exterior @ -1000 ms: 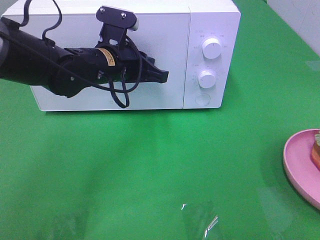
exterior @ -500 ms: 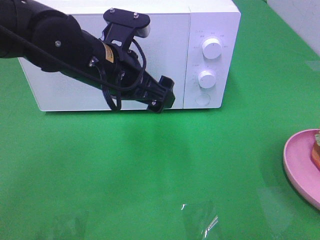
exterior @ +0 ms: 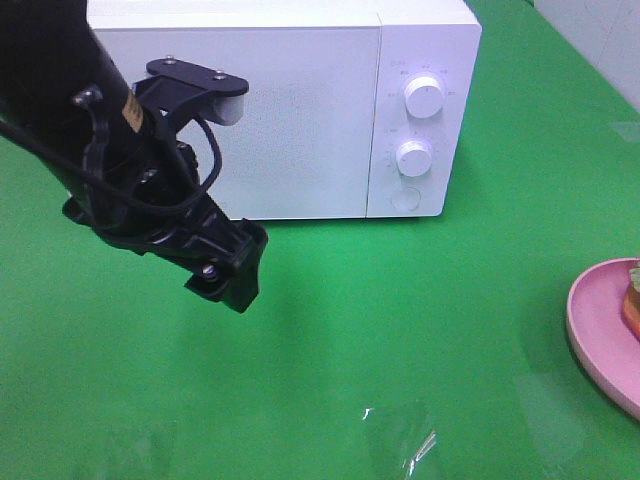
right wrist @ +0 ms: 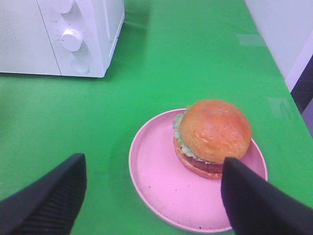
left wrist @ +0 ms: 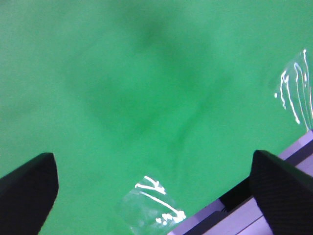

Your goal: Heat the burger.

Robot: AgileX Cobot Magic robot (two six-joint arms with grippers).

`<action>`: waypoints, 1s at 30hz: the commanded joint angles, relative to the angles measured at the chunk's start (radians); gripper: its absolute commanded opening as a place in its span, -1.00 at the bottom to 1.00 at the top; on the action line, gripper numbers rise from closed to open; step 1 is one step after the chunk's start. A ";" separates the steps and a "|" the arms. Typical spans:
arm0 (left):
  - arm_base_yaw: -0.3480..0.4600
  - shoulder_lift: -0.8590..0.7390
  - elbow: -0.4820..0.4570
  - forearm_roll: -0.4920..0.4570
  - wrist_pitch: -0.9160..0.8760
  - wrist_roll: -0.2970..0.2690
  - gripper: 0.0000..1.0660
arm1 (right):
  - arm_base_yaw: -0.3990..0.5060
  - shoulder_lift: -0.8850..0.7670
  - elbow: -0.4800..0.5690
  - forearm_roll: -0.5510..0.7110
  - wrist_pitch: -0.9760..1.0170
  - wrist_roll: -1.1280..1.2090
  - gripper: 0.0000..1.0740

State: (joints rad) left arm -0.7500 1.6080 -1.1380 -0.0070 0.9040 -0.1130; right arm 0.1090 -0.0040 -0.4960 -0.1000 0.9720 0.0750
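Hanging over bare green cloth (exterior: 400, 330), your left gripper (left wrist: 154, 183) has its fingers (left wrist: 29, 188) spread wide with nothing between them. It sits in front of the white microwave (exterior: 300, 100), whose door is shut, and touches neither the door nor the cloth (only its shadow falls below it). Your right gripper (right wrist: 151, 196) is also parted, both fingertips (right wrist: 46, 200) standing clear of the pink plate (right wrist: 156, 181), gripping nothing. On that plate you have the burger (right wrist: 212, 137), upright and off-centre toward the rim. Plate and burger lie well apart from the microwave, out to its knob side.
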 commanded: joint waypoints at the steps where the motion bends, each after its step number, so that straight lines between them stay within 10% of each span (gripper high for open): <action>1: 0.049 -0.048 0.006 -0.003 0.087 -0.007 0.87 | -0.005 -0.027 0.005 0.001 -0.011 0.002 0.36; 9: 0.202 -0.121 0.006 -0.003 0.155 0.005 0.87 | -0.005 -0.027 0.005 0.001 -0.011 0.002 0.36; 23: 0.753 -0.331 0.006 -0.131 0.294 0.231 0.87 | -0.005 -0.027 0.005 0.001 -0.011 0.002 0.36; 30: 0.801 -0.454 0.054 -0.155 0.289 0.260 0.87 | -0.005 -0.027 0.005 0.001 -0.011 0.002 0.36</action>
State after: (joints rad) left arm 0.0470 1.2080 -1.1220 -0.1450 1.1960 0.1380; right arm 0.1090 -0.0040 -0.4960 -0.1000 0.9720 0.0750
